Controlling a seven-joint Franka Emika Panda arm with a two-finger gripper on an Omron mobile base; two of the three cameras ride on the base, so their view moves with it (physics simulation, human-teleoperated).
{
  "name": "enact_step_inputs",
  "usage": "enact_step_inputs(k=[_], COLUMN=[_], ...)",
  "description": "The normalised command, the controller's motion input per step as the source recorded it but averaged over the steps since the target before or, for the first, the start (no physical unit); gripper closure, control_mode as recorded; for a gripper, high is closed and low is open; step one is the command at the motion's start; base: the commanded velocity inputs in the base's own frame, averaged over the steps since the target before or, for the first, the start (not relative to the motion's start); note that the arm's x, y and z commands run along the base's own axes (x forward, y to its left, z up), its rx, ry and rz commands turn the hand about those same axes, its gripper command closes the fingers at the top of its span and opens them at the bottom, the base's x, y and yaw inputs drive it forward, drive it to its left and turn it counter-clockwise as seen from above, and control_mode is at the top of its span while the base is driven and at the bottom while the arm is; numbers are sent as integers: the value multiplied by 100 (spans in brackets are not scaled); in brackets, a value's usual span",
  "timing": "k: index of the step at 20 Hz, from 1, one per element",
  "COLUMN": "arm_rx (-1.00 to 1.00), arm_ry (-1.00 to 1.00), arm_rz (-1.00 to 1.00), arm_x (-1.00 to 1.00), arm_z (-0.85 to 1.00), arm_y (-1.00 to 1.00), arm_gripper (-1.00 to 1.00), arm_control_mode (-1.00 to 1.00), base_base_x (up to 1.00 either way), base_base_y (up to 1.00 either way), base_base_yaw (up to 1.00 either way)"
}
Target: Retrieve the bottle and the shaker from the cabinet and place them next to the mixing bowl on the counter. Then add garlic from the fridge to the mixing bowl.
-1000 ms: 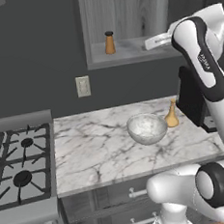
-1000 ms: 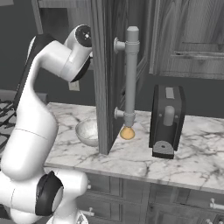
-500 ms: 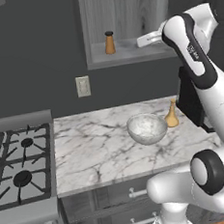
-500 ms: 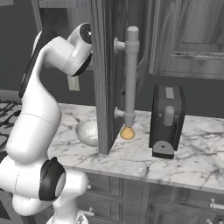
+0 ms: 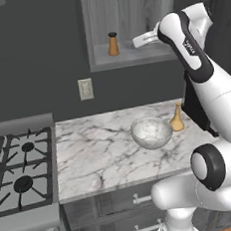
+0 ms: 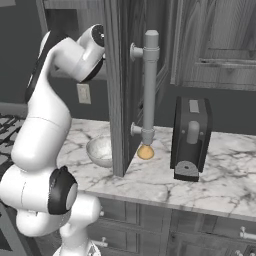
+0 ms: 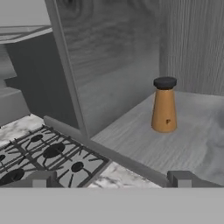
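Since the earlier frame, the end effector (image 5: 139, 40) has been carried leftward into the cabinet (image 5: 97, 4) niche, toward the shaker (image 5: 112, 43). Its fingers are seen spread wide, with nothing held. The shaker is observed upright on the shelf, well clear of the fingertips (image 7: 43, 178). The bottle (image 5: 176, 117) is noted on the worktop (image 5: 96, 149) just beside the mixing bowl (image 5: 151, 132). A level, centred approach is advised, with closure on the body below the dark cap to avoid toppling.
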Motion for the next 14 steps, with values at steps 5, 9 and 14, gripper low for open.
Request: enact_step_inputs(k=[5, 9, 14], arm_rx=[0, 1, 0], arm_ry=[0, 0, 0], arm_rz=[3, 1, 1], arm_x=[34, 37, 30], arm_z=[0, 0, 0], arm_y=[4, 0, 2], arm_gripper=[-100, -100, -100], arm_control_mode=[-100, -100, -100], base_base_x=[0, 0, 0], base_base_y=[0, 0, 0], base_base_yaw=[0, 0, 0])
